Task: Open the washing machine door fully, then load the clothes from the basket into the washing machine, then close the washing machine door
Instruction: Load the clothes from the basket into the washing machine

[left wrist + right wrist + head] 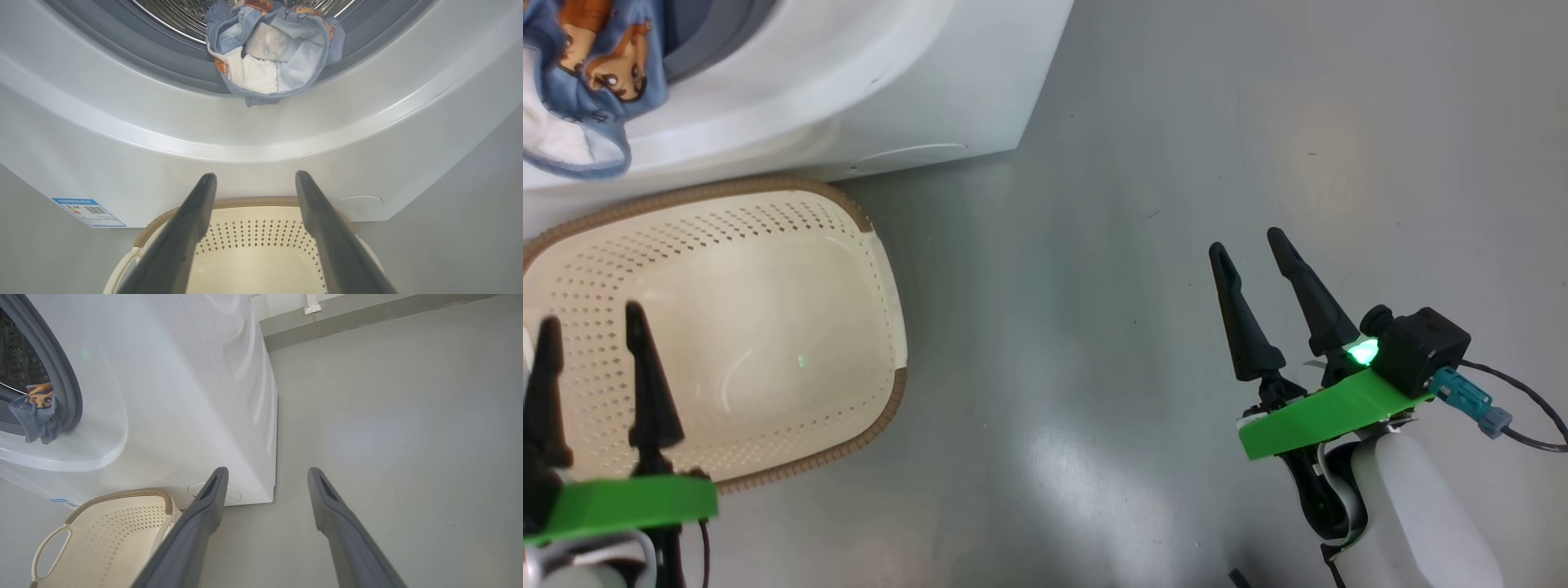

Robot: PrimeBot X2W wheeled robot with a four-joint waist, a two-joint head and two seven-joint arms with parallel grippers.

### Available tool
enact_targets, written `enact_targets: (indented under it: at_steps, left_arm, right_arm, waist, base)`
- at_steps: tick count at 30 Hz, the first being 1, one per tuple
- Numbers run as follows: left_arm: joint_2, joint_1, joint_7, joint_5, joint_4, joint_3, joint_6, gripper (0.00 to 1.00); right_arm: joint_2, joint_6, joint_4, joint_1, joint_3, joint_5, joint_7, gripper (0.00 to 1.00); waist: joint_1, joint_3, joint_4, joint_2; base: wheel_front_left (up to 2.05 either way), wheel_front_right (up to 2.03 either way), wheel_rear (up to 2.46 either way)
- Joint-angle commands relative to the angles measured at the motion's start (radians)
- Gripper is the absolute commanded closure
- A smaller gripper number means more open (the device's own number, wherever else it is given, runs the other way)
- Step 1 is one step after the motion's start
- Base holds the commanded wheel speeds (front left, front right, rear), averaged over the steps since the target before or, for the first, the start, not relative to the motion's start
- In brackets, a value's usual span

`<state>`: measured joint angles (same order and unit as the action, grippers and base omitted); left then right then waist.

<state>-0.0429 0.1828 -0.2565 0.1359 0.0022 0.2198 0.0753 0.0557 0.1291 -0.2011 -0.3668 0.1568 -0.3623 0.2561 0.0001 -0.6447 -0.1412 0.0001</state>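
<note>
The task looks a good way along. The basket [727,269] sits on the floor [1258,122] just in front of the washing machine [915,73], and its cream bottom is bare, so the unloading part appears done. The mouth of the machine is unobstructed, which means the washing machine door is swung clear of it, though how far it stands open cannot be told.

The clothes [271,53] are only half home. The blue fox-print bundle lies bunched at the bottom of the opening. It is draped across the grey gasket [171,69] in front of the steel drum [175,12], and a loop of hem hangs down onto the white front panel. Shutting the door now would likely pinch fabric in the seal.

The left pincer [590,318] hovers over the near end of the basket, fingers spread wide and holding nothing. In its own wrist view the bundle shows well above the fingertips. The right pincer [1245,238] is also wide and empty, out over bare floor well apart from the machine's corner.

Two things seem left to do: pushing the hanging garment fully into the drum (the left arm looks better placed for it), then closing the door.
</note>
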Motion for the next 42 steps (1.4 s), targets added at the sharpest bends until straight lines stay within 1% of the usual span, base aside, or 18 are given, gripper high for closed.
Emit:
enact_targets:
  at_steps: [1,6,16,26,31,37,42]
  left_arm:
    - [-0.009,-0.042,-0.005,-0.006,-0.015,0.033,0.009,0.0]
    - [-0.008,-0.094,-0.005,0.015,0.005,0.025,0.019,0.0]
    - [-0.008,-0.143,-0.005,0.059,0.023,-0.025,0.07,0.0]
    - [-0.007,-0.147,-0.005,0.06,0.015,-0.042,0.089,0.0]
    - [-0.007,-0.111,-0.005,0.044,-0.019,-0.053,0.076,0.0]
    - [-0.008,-0.035,-0.005,0.037,-0.049,-0.048,0.032,0.0]
    - [-0.038,0.07,-0.005,0.02,-0.065,-0.044,-0.006,0.0]
  right_arm:
    - [-0.003,0.002,0.017,0.044,0.028,0.004,0.006,0.0]
    - [-0.002,0.002,0.017,0.05,0.027,0.004,0.006,0.0]
    - [0.002,0.002,0.016,0.05,0.033,0.005,0.006,0.0]
    - [0.003,0.002,0.015,0.05,0.03,0.003,0.006,0.0]
    - [0.002,0.002,0.014,0.049,0.028,-0.003,0.006,0.0]
    - [0.001,0.002,0.009,0.045,0.037,-0.006,0.006,0.0]
    - [0.0,0.002,0.003,0.038,0.043,-0.01,0.006,0.0]
  waist:
    - [-0.0001,0.003,0.0,-0.0001]
    - [-0.0001,0.007,0.001,-0.0001]
    - [-0.0001,0.011,0.005,-0.0001]
    - [-0.0001,0.01,0.007,-0.0001]
    - [-0.0001,0.012,0.006,-0.0001]
    - [-0.0001,0.013,-0.002,-0.0001]
    - [-0.0001,0.012,-0.014,-0.0001]
  base:
    - [0.0,0.0,0.0]
    - [0.0,0.0,0.0]
    - [0.0,0.0,0.0]
    - [0.0,0.0,0.0]
    - [0.0,0.0,0.0]
    - [0.0,0.0,0.0]
    - [0.0,0.0,0.0]
